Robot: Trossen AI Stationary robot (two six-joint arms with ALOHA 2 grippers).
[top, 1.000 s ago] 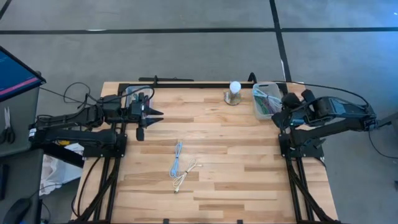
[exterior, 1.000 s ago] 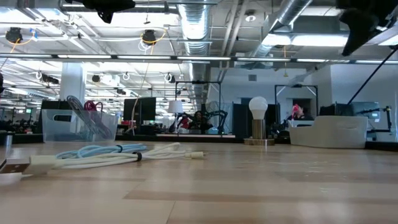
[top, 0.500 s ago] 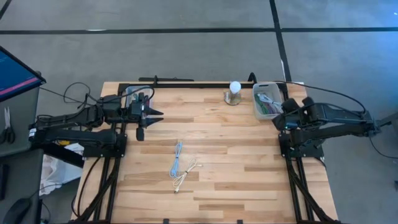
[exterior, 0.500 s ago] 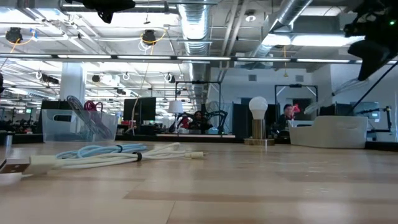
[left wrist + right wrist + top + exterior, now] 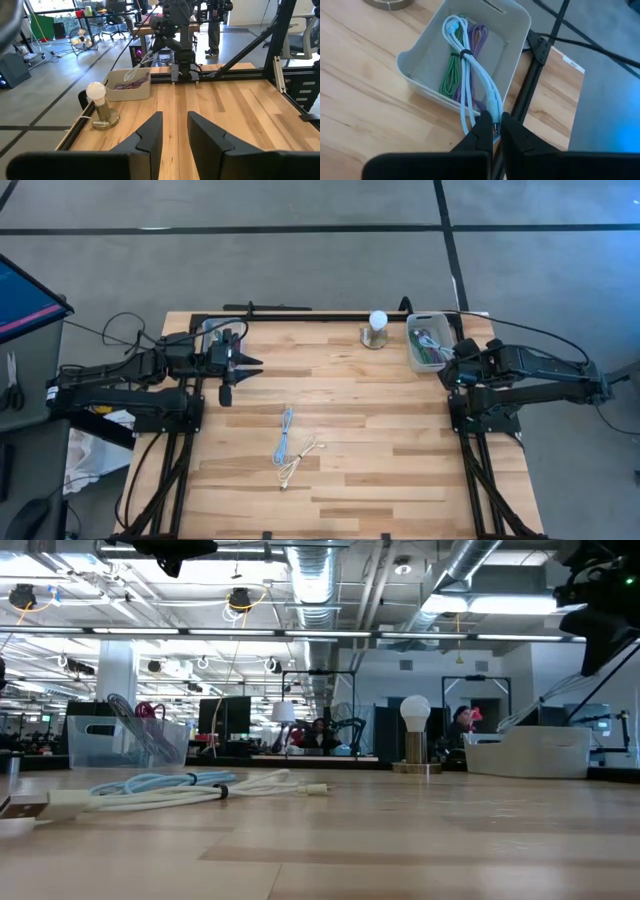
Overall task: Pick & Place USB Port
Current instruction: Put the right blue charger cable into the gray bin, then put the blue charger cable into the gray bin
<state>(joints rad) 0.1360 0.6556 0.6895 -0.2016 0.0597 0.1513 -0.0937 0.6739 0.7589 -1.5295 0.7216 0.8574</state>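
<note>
**A:** What did your right end effector have hold of?

**B:** My right end effector [image 5: 494, 131] was pinched narrow on the plug end of the white cable [image 5: 470, 75], just at the near rim of the bin [image 5: 517, 30]. The rest of that cable lay looped inside the bin, over a green cable [image 5: 449, 80] and a purple cable [image 5: 479, 40].

**A:** How did you expect it to handle?

**B:** Light and limp, I judged. A dark tie [image 5: 465, 52] bound the loops near the middle, so it would likely come up as one bundle. Held by the plug alone, though, it would dangle and swing. It could also drag on the other two cables or catch on the rim. The plug seemed the one stiff place to grip, since the smooth sheath might slide between my fingers.

**A:** And farther out?

**B:** Beside the bin stood a bulb [image 5: 377, 322] on a round base. Well apart from it, mid-surface [image 5: 400, 450], a blue cable [image 5: 285, 430] and a cream cable [image 5: 303, 455] lay loose, touching each other. My left end effector [image 5: 250, 365] hung at the surface's left edge, fingers partly apart, holding nothing.

**A:** Any labels or writing?

**B:** None that I could read on the bin or the cables.
</note>
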